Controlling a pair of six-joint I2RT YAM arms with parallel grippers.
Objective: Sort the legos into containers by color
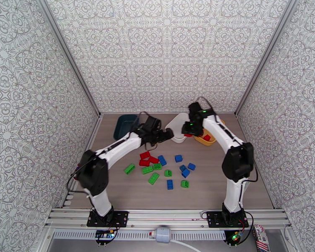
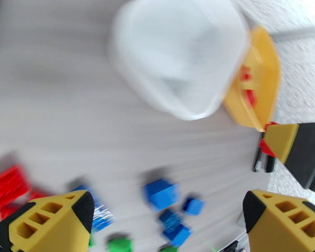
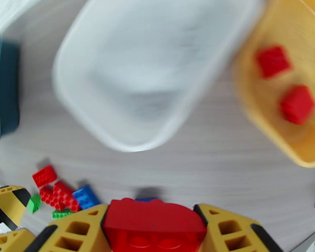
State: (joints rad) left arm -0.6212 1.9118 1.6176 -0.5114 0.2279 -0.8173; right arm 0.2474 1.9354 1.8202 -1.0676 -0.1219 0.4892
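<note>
Red brick [image 3: 154, 225], long axis spanning finger to finger, clamped in right gripper [image 3: 151, 213]; left gripper [image 2: 166, 203] spread wide, empty.

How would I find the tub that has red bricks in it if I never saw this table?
On the far side of the wooden table, a row starts with the dark teal tub, then the white tub. The last one, at the right end, is the yellow tub; unlike the empty white one, it has red bricks inside.
</note>
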